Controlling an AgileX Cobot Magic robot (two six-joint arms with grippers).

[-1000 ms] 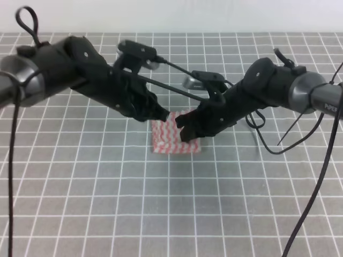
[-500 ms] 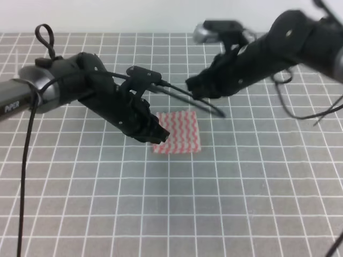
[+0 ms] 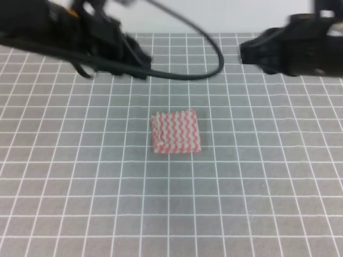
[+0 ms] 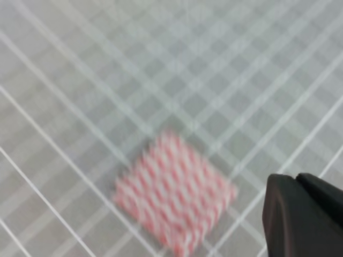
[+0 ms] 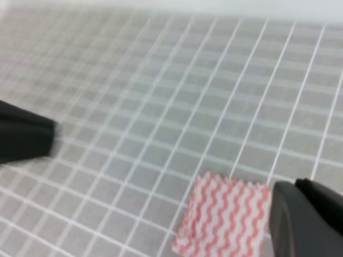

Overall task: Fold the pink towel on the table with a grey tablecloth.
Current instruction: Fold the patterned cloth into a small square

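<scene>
A wide table with a grey tablecloth point(image 3: 252, 182) fills the overhead view, its cloth marked all over with a thin white grid of squares. A pale band of plain wall runs along the far edge. Nothing else of the room shows.

The pink towel point(image 3: 176, 132) lies flat on the cloth as a small, compact, roughly square bundle with pink-and-white wavy stripes. It sits forward of both grippers, between them, and well apart from each. Nothing touches it.

The left gripper point(image 3: 140, 59) is raised at the far left of the table, blurred, with a black cable point(image 3: 206, 53) looping from it toward the middle. Its fingers look drawn close together, but the blur means I cannot tell whether it is closed or parted. It holds nothing.

The right gripper point(image 3: 247, 52) is raised at the far right, also blurred; whether it is parted or closed cannot be told. It holds nothing.

In each wrist view a dark fingertip point(image 4: 303, 214) shows at the lower right corner, and in the right one another at the left edge, with the towel point(image 5: 225, 220) below it on the cloth.

No brand or writing can be read
</scene>
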